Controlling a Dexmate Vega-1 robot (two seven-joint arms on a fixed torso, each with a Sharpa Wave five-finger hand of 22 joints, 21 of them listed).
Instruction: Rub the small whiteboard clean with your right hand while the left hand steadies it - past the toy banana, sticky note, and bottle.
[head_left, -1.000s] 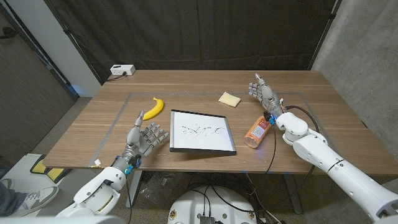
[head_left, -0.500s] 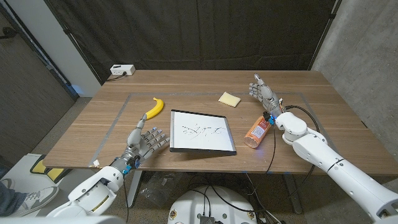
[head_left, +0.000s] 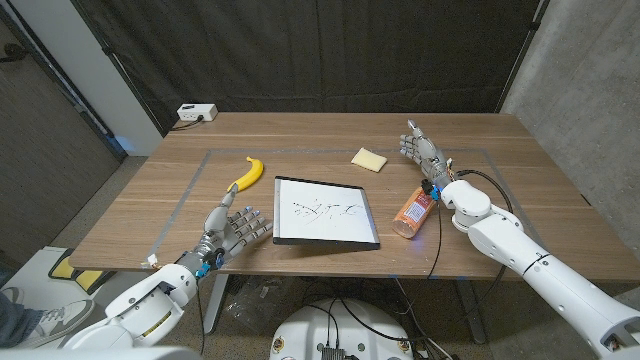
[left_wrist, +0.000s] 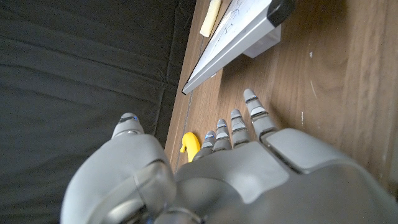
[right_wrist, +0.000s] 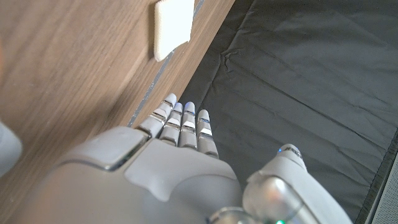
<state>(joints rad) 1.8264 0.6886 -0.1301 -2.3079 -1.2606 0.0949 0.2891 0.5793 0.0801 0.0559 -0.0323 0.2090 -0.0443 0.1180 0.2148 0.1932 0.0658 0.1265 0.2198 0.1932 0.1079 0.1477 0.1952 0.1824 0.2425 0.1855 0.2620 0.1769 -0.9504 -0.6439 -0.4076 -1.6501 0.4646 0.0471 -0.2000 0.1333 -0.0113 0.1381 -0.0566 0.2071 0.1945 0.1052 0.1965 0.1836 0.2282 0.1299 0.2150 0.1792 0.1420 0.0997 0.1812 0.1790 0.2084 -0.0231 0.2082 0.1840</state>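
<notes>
I am only starting: the whiteboard (head_left: 326, 212) lies mid-frame with scribbles, my left hand (head_left: 234, 228) waits beside it, fingers spread, holding nothing, and my right hand (head_left: 423, 148), upper right, looks open, so both must reach in.

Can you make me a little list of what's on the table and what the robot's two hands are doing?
whiteboard: middle of table, scribbles on it
toy banana: left of the board
sticky note: behind the board
bottle: lying on its side, right of the board
left hand: open, beside the board's left edge, holding nothing
right hand: open, beyond the bottle, holding nothing
</notes>
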